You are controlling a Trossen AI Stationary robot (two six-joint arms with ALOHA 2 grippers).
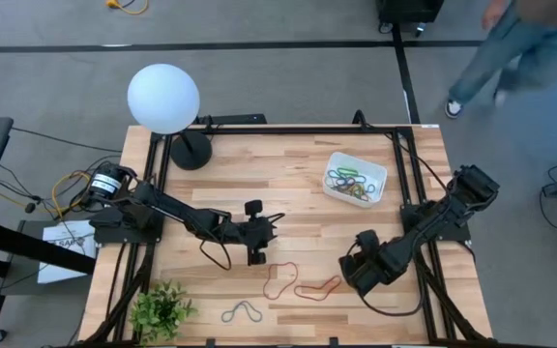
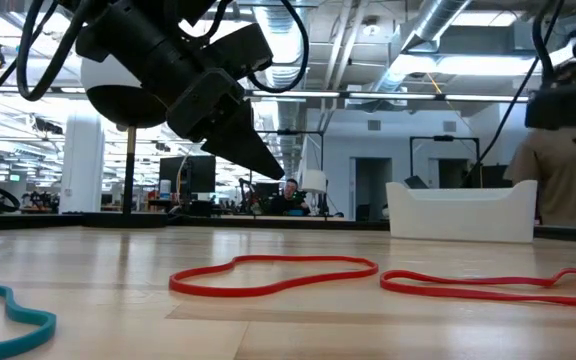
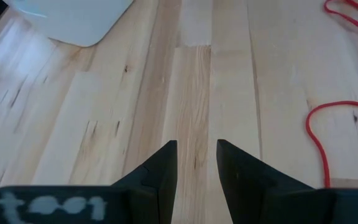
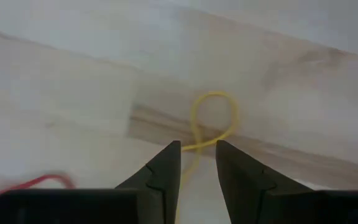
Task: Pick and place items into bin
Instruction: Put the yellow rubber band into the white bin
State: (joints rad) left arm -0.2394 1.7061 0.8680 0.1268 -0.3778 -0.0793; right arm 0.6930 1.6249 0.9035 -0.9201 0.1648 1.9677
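Overhead view of a pale wood table. The white bin [image 1: 378,184], already holding several coloured rubber bands, sits in the upper right of the frame. Two red bands [image 1: 280,280] lie at lower centre and a grey-blue band [image 1: 242,311] below them.

The right gripper [image 4: 197,155] is low at the lower right of the overhead frame. In its wrist view a thin yellow band [image 4: 213,121] runs between the narrowly parted jaws; whether they are pinching it I cannot tell.

The left gripper [image 3: 196,158] hovers at centre, jaws slightly apart, nothing between them.

Risk: the yellow band is thin and floppy, so a shallow pinch could let it slip free on lifting, or snag on the bin wall.
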